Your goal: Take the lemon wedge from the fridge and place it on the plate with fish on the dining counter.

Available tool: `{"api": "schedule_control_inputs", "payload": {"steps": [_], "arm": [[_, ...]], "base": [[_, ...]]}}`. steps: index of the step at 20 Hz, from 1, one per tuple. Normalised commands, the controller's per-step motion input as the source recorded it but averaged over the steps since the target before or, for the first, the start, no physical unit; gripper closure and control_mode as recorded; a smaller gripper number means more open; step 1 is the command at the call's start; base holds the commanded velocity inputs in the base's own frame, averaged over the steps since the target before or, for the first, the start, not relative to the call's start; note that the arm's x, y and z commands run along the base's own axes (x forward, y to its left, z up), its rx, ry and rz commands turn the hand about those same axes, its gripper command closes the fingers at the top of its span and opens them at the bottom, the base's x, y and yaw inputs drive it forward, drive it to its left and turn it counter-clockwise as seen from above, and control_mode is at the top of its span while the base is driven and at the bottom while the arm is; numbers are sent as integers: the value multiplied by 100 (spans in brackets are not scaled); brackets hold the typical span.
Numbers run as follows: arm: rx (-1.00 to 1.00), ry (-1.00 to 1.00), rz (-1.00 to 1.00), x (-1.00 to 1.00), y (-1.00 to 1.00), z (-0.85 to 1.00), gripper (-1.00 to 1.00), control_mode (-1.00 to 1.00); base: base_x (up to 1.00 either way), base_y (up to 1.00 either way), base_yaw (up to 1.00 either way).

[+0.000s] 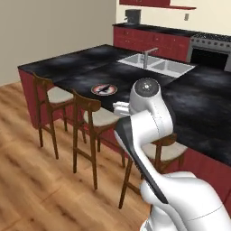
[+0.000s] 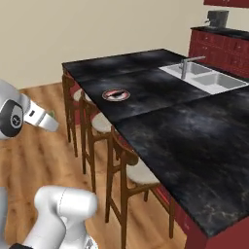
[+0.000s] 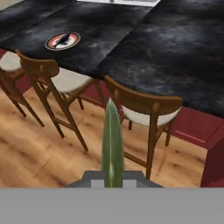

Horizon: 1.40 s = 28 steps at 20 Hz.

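Glossy black marbled stone, that's the tabletop [image 3: 144, 39] of the dining island, stretched out ahead of and above the end effector [image 3: 112, 177] in the hand view, over a dark red panelled base [image 3: 192, 127]. And look what's pinched in there: a thin, pointed sliver, pale green with a yellowish streak down its middle, the lemon wedge [image 3: 112, 144] seen edge-on, standing straight up from the closed tips. The end effector is clamped on it, jaws drawn right in against its sides.

From the right base view the same wedge shows as a small green dab [image 2: 51, 115] at the tip of the white hand, hanging over the wooden floor [image 2: 44, 160], well short of the stone edge.

Up and to the left of the end effector in the hand view sits the plate with fish [image 3: 62, 40]: small, round, flat, a red-brown rim around a pale centre with a dark shape lying across it. It rests on the black stone near the tabletop's stool-side edge, well apart from the wedge.

Between the end effector and the tabletop, curved-back wooden stools [image 3: 144, 109] with cream cushioned seats are tucked under the overhang. Warm plank flooring lies below. Farther across the stone, a pale double sink [image 1: 155, 64] with a slim metal faucet [image 1: 146, 56].
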Motion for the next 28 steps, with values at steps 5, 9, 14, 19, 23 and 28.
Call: {"api": "schedule_control_inputs", "payload": {"steps": [5, 9, 14, 19, 23, 28], "arm": [[0, 0, 0, 0, 0, 0, 100, 100], [0, 0, 0, 0, 0, 0, 100, 100], [0, 0, 0, 0, 0, 0, 100, 100], [0, 0, 0, 0, 0, 0, 100, 100], [0, 0, 0, 0, 0, 0, 100, 100], [0, 0, 0, 0, 0, 0, 100, 100]], "base": [[77, 100, -46], [50, 100, -48], [32, 100, -52], [33, 100, -58], [26, 100, -59], [29, 96, -69]]}}
